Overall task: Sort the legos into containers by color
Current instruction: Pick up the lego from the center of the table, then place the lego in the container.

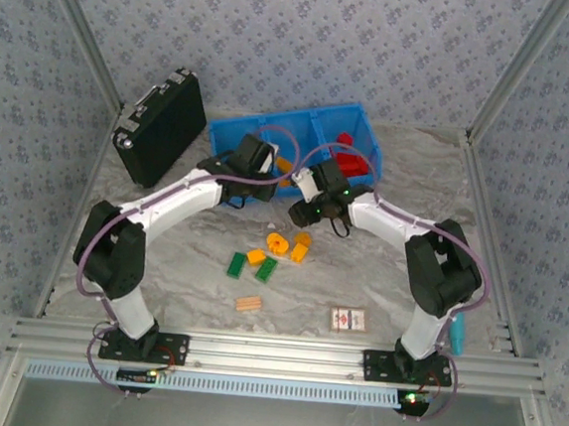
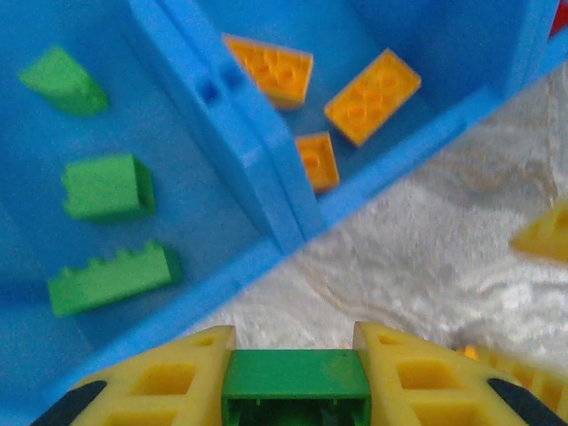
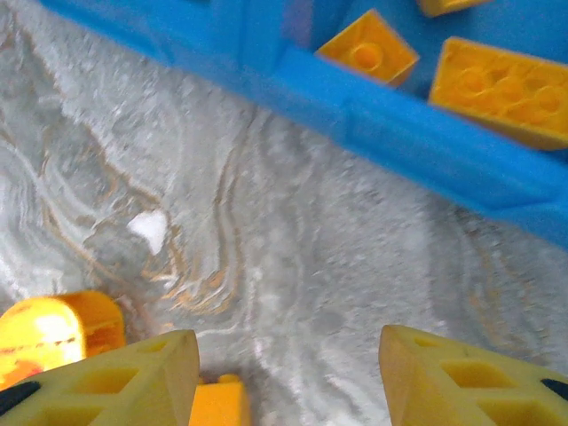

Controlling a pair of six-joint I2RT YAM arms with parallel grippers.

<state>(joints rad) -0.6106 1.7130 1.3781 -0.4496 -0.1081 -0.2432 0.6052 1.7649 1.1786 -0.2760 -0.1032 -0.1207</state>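
My left gripper has its yellow jaws closed on a small green plastic brick. The bottom edge of the wrist view cuts off the brick's lower part, so I can't read its full shape. It hangs over the marbled grey worktop, just short of the front wall of the bright blue three-bin plastic tray. Left of the divider lie three green bricks, all soft with blur. The middle bin holds three orange-yellow bricks, one of them partly tucked behind the front wall.

My right gripper has its jaws spread wide with bare worktop between them. A small orange-yellow brick sits just beside the finger on the left of that wrist view. It is mostly cut off at the bottom, and I can't tell whether the two touch. Next to it lies a rounded orange-yellow piece, its top washed out by glare.

From overhead, both grippers sit at the tray's front and the arms cover much of the middle bin. Red bricks lie in the right bin. Loose on the worktop, close together, are four orange-yellow pieces and two flat green bricks. Nearer the bases are a tan ridged piece and a white card with red print, too small to read. A black hard case stands left of the tray.
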